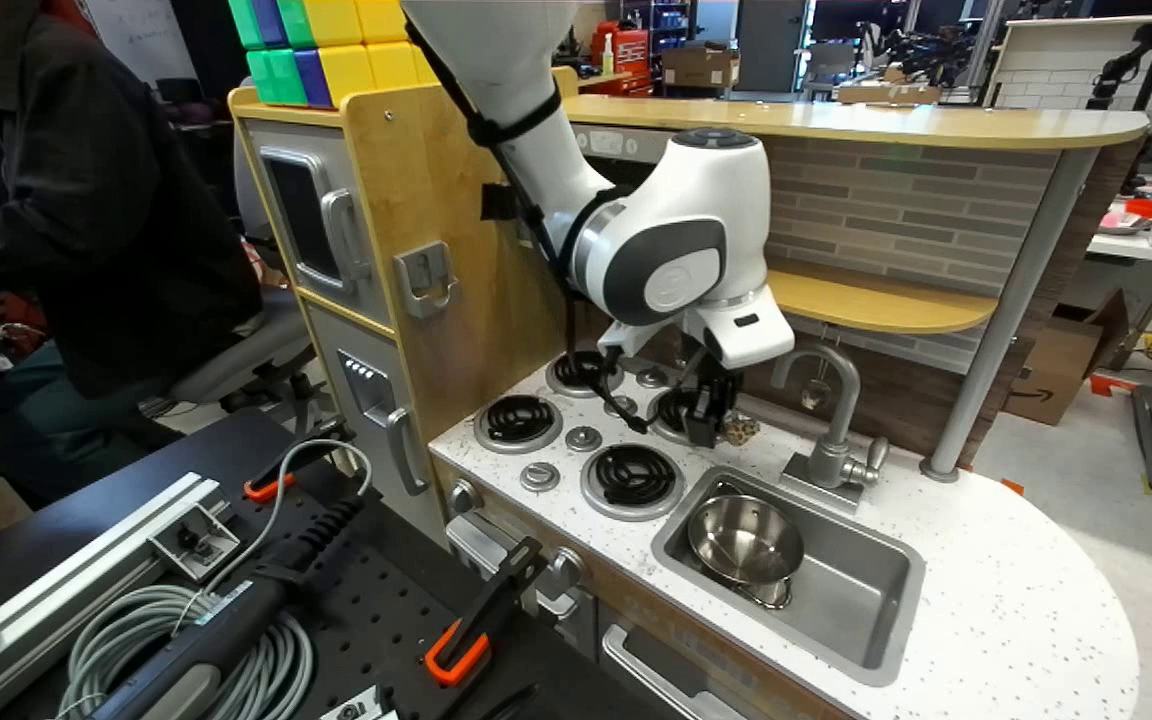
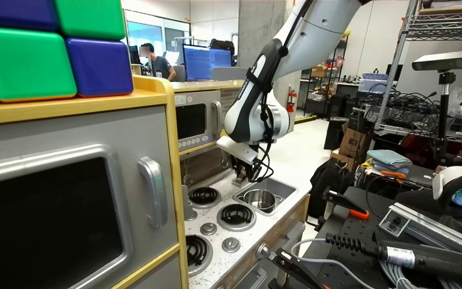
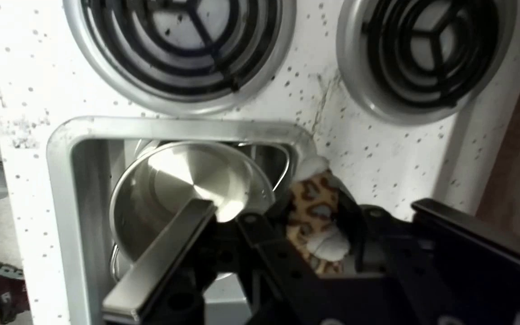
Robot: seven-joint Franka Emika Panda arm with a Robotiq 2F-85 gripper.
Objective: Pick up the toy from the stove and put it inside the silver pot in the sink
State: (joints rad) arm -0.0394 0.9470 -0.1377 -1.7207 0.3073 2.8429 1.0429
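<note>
1. The pincer (image 3: pixel 313 208) is clamping on the spotted toy (image 3: pixel 312 192), a jaw pressing on either side, so the carry is seemingly the step in hand.
2. The toy is hanging near the corner of the sink (image 1: pixel 851 605), beside the mouth of the pot (image 1: pixel 746 540) rather than over it. Letting go here would probably be sending it onto the table (image 1: pixel 1016 600) or the sink's rim.
3. In an exterior view, the faucet (image 1: pixel 831 462) is standing near the pincer. A careless sideways swing could be knocking the toy against it.
4. The pot is sitting close to the sink wall beside the stove (image 3: pixel 316 49). Coming in too low could be catching its rim and tipping or shoving it.
5. The toy is looking soft, though that is a guess, and one end is poking out past the jaws. A jerk or weak squeeze could be making it slip.
6. A cable (image 2: pixel 268 132) is running down and looping beside the pincer; it could be snagging on the pot.
</note>
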